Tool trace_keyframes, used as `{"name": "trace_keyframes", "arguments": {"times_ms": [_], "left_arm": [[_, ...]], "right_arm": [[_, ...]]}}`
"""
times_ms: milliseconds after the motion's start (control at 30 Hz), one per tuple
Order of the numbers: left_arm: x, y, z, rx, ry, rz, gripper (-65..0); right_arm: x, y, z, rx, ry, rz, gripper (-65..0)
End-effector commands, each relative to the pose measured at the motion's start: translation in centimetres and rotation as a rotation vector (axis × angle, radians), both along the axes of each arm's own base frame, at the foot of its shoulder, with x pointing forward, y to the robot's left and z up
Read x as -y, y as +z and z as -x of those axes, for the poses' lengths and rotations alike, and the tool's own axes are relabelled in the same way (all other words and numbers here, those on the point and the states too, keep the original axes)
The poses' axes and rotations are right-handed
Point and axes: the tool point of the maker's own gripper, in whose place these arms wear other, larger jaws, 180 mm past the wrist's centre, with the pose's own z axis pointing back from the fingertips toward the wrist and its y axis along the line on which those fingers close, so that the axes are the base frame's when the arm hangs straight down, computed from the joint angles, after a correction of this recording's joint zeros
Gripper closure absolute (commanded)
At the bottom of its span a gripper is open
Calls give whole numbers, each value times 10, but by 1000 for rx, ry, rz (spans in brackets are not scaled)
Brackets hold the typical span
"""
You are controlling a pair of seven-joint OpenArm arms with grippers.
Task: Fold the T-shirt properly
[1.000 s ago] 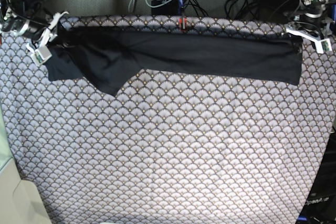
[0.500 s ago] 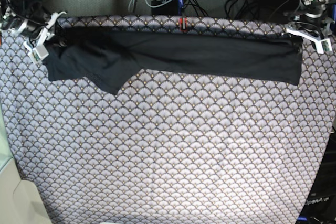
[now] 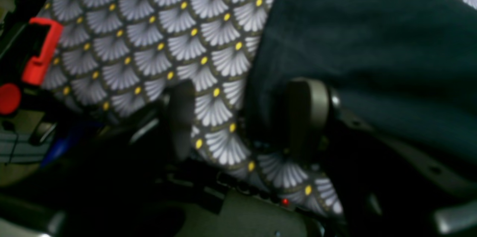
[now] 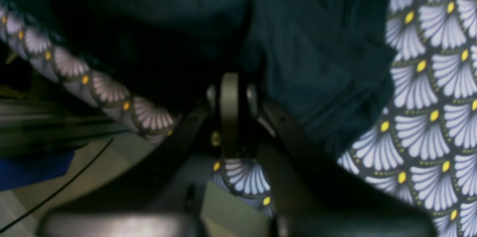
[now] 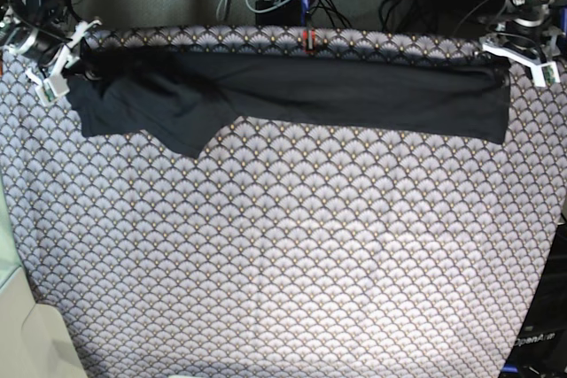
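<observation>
Charcoal-black, the soft matte T-shirt (image 5: 292,95) lies in a long band along the far edge of the desk's scallop-patterned white-and-brown cloth (image 5: 292,254). At far left the right claw (image 4: 230,117) is clenched beside its bunched sleeve end; at far right the left claw (image 3: 244,117) gapes, released, straddling the hem. Judged mid-fold, the next move calls for a firm regrip. No containers appear.

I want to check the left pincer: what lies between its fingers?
In the left wrist view, scallop-patterned cloth and the T-shirt's dark edge lie between the open left pincer fingers.
</observation>
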Motion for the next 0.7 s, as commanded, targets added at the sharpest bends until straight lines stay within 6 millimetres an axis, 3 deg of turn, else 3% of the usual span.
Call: {"name": "trace_keyframes", "arguments": {"times_ms": [0, 200, 333, 433, 533, 667], "left_arm": [[-7, 14, -5, 42, -1, -29, -371], [-7, 14, -5, 42, -1, -29, -371], [-6, 13, -5, 40, -2, -25, -371], [-6, 12, -5, 40, -1, -24, -371], [-5, 12, -5, 40, -2, -23, -371], [-5, 11, -5, 41, -2, -21, -371]], "right_arm": [[4, 17, -12, 46, 16, 11, -11], [-8, 52, -25, 110, 91, 74, -12], [-26, 70, -32, 123, 180, 141, -12], [-39, 85, -46, 149, 221, 198, -12], [-38, 100, -74, 188, 197, 251, -12], [-38, 103, -103, 192, 163, 349, -39]]}}
